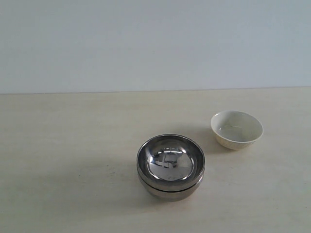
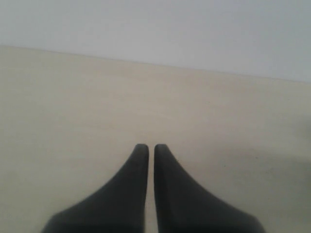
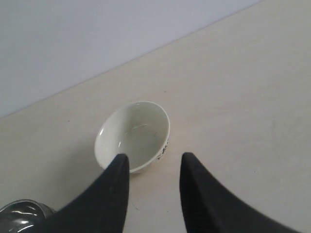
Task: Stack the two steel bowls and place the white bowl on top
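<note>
The steel bowls [image 1: 170,166] sit nested, one inside the other, at the middle of the counter [image 1: 73,145]; the white bowl [image 1: 236,129] stands upright and empty to their right in the exterior view, well apart from them; judging by how things lie, the steel stack is done and only the white bowl is left to place.

The right end effector [image 3: 154,157] is open with nothing between its jaws; it hangs well back from and high above the white bowl, one fingertip overlapping the near rim in its wrist view but not touching it. The left end effector [image 2: 146,146] is closed on nothing, over bare counter, with no bowl in its view; neither arm appears in the exterior view.

Risks from here: the bowl looks smooth and thin-rimmed, so a pinch on its wall could slip or tip it if the jaws close too shallow or off to one side; a fingertip landing on the rim instead of straddling it would likely push the bowl away or flip it; the jaw gap looks narrower than the bowl, so only a rim grip seems possible. On placing, a release off the stack's centre or from too high could leave the white bowl tilted, or knock the top steel bowl askew.
</note>
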You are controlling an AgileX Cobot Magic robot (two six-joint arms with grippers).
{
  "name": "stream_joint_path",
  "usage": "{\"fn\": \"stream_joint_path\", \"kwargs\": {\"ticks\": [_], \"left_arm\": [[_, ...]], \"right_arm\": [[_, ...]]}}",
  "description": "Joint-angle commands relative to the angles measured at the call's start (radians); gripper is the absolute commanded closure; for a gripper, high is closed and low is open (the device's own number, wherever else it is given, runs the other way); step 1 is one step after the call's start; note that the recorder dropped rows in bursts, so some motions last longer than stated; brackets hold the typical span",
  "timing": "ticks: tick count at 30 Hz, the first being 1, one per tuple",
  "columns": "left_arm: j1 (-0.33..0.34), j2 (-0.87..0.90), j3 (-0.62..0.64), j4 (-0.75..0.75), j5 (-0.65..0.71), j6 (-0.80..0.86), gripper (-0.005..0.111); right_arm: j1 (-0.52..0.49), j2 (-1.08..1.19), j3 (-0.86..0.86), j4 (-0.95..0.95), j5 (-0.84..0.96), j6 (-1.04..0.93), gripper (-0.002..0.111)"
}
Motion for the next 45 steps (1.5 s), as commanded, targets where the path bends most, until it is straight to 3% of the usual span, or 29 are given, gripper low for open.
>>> {"fn": "stream_joint_path", "kwargs": {"ticks": [1, 19, 38, 45], "left_arm": [[0.004, -0.002, 0.004, 0.002, -0.009, -0.012, 0.103], [0.004, -0.002, 0.004, 0.002, -0.009, -0.012, 0.103], [0.004, -0.002, 0.004, 0.002, -0.009, -0.012, 0.103], [0.004, -0.002, 0.004, 0.002, -0.009, -0.012, 0.103]], "right_arm": [[0.000, 0.000, -0.006, -0.007, -0.018, -0.012, 0.077], [0.000, 0.000, -0.006, -0.007, -0.041, -0.012, 0.077], [0.000, 0.000, -0.061, -0.007, 0.054, -0.030, 0.077], [-0.032, 0.194, -0.198, -0.054, 0.169, -0.031, 0.077]]}}
